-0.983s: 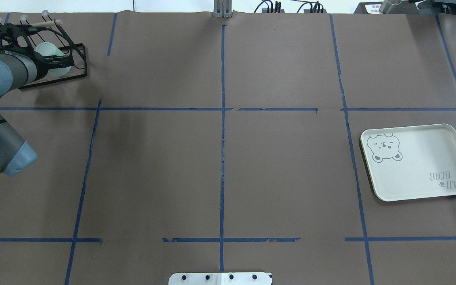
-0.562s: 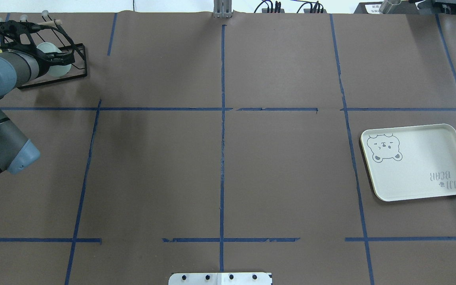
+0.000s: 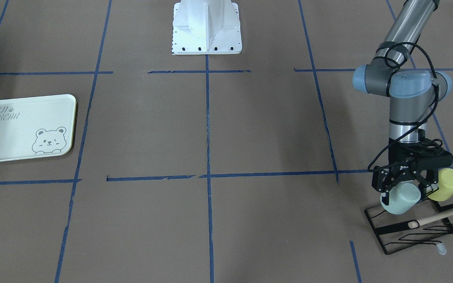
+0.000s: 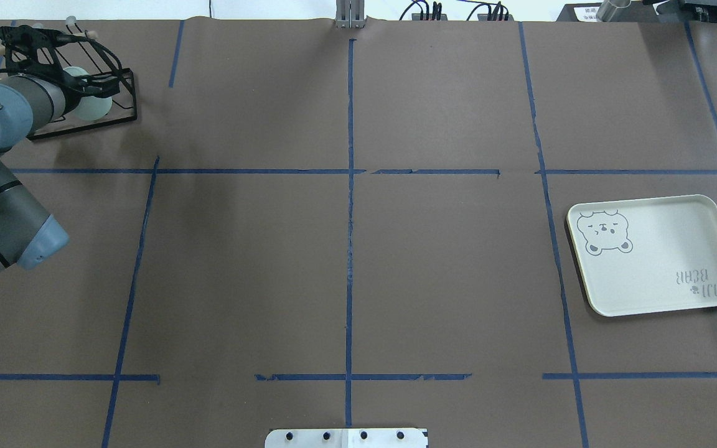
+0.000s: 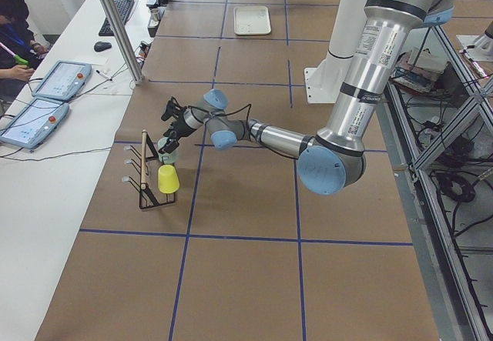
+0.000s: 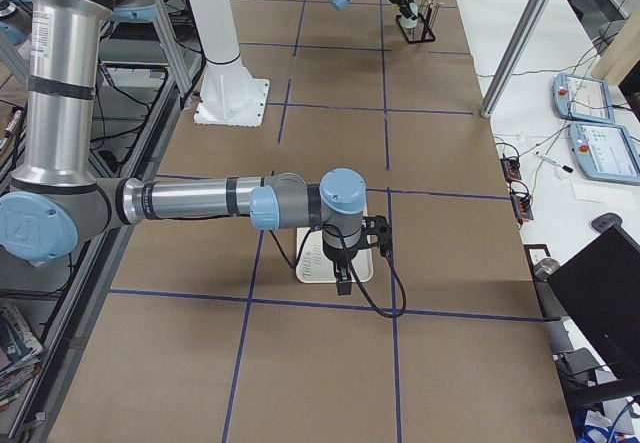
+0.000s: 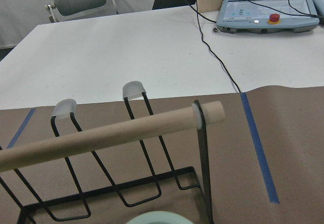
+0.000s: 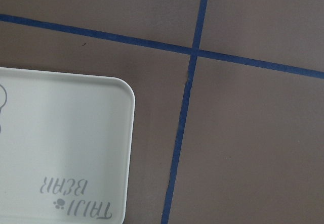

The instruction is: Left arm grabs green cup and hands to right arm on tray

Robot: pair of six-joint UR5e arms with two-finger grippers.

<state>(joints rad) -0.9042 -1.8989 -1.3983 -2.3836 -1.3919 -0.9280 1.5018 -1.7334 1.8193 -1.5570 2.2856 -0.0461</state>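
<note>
The pale mint green cup (image 3: 401, 200) rests tilted at the black wire rack (image 3: 405, 232), far left in the overhead view (image 4: 92, 107). My left gripper (image 3: 404, 189) is open, with a finger on each side of the cup. The left wrist view shows only the cup's rim (image 7: 162, 218) at its bottom edge. The pale green bear tray (image 4: 663, 249) lies on the right of the table and holds nothing. My right gripper (image 6: 345, 281) hangs over the tray's edge (image 8: 66, 143). It shows only in the exterior right view, and it is open.
A yellow-green cup (image 3: 446, 184) sits on the rack right beside the green cup. A wooden rod (image 7: 111, 138) crosses the rack's capped wire pegs. The robot's white base (image 3: 207, 27) is mid-table on the robot's side. An operator (image 5: 15, 25) sits at a side desk.
My left arm has reached only slightly further forward. The gripper is still open around the green cup. The cup itself has hardly moved.
</note>
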